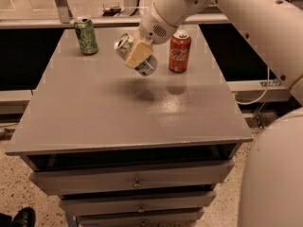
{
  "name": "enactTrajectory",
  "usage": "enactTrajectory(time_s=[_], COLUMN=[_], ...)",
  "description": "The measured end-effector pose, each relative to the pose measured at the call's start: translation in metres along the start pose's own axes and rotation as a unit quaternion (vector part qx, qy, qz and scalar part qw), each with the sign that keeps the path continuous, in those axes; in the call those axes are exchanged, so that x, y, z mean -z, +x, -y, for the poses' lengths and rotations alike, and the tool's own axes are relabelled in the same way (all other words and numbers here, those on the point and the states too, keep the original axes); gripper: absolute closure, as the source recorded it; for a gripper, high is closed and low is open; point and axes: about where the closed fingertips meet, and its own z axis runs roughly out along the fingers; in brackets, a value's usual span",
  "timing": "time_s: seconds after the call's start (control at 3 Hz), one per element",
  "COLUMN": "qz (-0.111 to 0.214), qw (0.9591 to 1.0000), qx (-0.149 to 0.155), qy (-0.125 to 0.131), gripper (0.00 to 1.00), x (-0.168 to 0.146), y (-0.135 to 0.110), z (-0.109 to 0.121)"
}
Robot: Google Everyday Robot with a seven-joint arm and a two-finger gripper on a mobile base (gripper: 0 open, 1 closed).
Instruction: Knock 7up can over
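- Single camera, high and close, looks down across the table from its near edge.
- Arm enters from 1 o'clock; the gripper, at 12 o'clock, clasps the 7up can.

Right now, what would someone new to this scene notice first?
The big white arm reaching in from the upper right, its hand clamped on the 7up can, holding it tilted in the air above the grey table. A red Coca-Cola can stands upright just right of it, and a green can at the back left corner.

end effector, 7up can — over table | Coca-Cola can right | third can back-left
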Motion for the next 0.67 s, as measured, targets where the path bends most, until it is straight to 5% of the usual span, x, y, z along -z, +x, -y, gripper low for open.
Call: enactTrajectory(time_s=[0.33,0.67], qz=[-0.099,-0.148], qw=[0.9874,0.9675], qx=[0.068,0.111], qy=[-0.104,-0.172], gripper=[0.97,0.67], x=[-0.019,-0.038], y=[0.018,0.025], z=[-0.045,-0.080])
